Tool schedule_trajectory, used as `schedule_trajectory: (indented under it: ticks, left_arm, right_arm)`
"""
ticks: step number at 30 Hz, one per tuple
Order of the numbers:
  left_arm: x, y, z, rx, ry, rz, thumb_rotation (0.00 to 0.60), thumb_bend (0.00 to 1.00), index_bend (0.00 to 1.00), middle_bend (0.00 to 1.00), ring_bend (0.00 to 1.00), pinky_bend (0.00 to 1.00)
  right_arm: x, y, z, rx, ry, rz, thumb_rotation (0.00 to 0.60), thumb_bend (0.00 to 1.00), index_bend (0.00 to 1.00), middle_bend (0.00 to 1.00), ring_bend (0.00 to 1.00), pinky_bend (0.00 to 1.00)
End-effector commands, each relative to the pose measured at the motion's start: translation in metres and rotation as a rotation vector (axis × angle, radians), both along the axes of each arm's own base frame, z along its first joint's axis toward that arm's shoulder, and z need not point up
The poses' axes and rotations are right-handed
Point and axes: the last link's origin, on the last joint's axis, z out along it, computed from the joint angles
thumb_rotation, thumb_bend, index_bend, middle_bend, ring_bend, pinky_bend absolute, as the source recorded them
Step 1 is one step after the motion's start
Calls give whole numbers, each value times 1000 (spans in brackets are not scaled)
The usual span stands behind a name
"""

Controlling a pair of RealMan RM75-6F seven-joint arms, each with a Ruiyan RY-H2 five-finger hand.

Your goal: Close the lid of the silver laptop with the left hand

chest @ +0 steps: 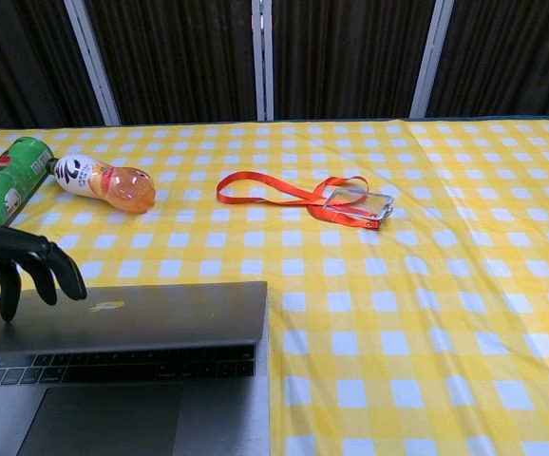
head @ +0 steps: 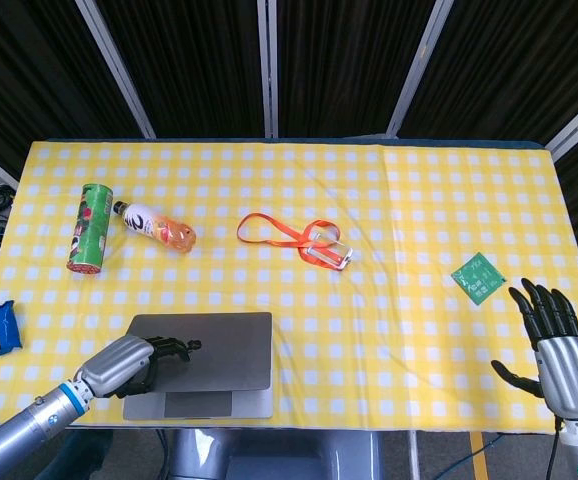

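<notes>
- Left hand (head: 134,362): fingers (chest: 37,264) curled down onto lid of silver laptop (head: 209,345), pressing, gripping nothing.
- Lid nearly down, keyboard strip showing beneath, at near table edge.
- Right hand (head: 559,355): fingers spread, empty, beside green packet (head: 478,276).
- Beyond: orange lanyard (chest: 298,195), bottle (chest: 104,180), green can (chest: 7,179).

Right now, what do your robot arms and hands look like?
Both hands, left hand and right hand, have shiny silver metal backs and black fingers. The left arm is silver with a blue ring at its wrist.
</notes>
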Motion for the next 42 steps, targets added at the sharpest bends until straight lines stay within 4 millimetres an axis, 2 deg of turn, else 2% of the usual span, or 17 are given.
schedule_trajectory:
  ticks: [1, 12, 19, 21, 24, 26, 27, 28, 30, 31, 33, 34, 35, 36, 42]
  left_arm:
    - [-2, -2, -8, -20, 12, 2, 600, 1000, 283, 219, 275, 399]
    - [-14, -12, -34, -87, 30, 46, 600, 1000, 282, 219, 275, 393]
    - [-19, -14, -42, -85, 14, 70, 600, 1000, 285, 219, 275, 390]
    - [-16, -12, -38, -58, -18, 67, 600, 1000, 286, 219, 274, 381]
    - [-4, -5, -14, 62, -116, 38, 600, 1000, 286, 215, 274, 340]
    - [-2, -3, 4, 159, -154, 19, 600, 1000, 274, 180, 245, 267]
    - [-2, -2, 14, 216, -161, 16, 600, 1000, 251, 130, 194, 195]
    - [-4, -1, 26, 294, -151, 20, 600, 969, 210, 71, 116, 111]
    - [-6, -2, 38, 377, -121, 30, 600, 756, 118, 7, 20, 17]
    - [-8, -2, 46, 435, -95, 41, 600, 538, 63, 0, 0, 0]
    - [-14, -6, 63, 568, -30, 99, 600, 219, 11, 0, 0, 0]
    - [-18, -10, 74, 659, 8, 128, 600, 92, 0, 0, 0, 0]
    - [-19, -14, 77, 694, 26, 142, 600, 29, 0, 0, 0, 0]
    - [-21, -16, 80, 722, 46, 153, 600, 8, 0, 0, 0, 0]
    - [-32, -27, 90, 818, 142, 184, 600, 0, 0, 0, 0, 0]
  right_arm:
    - [0, 0, 0, 0, -1, 0, 600, 0, 0, 0, 0, 0]
    - [0, 0, 1, 1, -4, 1, 600, 0, 0, 0, 0, 0]
    - [0, 0, 2, -2, -10, 3, 600, 0, 0, 0, 0, 0]
    - [0, 0, 3, -2, -11, 2, 600, 0, 0, 0, 0, 0]
    - [0, 1, 4, -3, -15, 2, 600, 0, 0, 0, 0, 0]
    - [0, 1, 4, -3, -16, 5, 600, 0, 0, 0, 0, 0]
    - [0, 1, 4, -4, -17, 5, 600, 0, 0, 0, 0, 0]
    - [1, 1, 4, -4, -17, 7, 600, 0, 0, 0, 0, 0]
    - [1, 1, 4, -4, -18, 8, 600, 0, 0, 0, 0, 0]
    - [1, 1, 4, -4, -19, 9, 600, 0, 0, 0, 0, 0]
    - [2, 2, 5, -4, -21, 11, 600, 0, 0, 0, 0, 0]
    - [2, 2, 5, -5, -23, 12, 600, 0, 0, 0, 0, 0]
    - [2, 2, 5, -5, -23, 12, 600, 0, 0, 0, 0, 0]
    - [2, 2, 5, -5, -23, 12, 600, 0, 0, 0, 0, 0]
    - [2, 2, 6, -7, -22, 11, 600, 0, 0, 0, 0, 0]
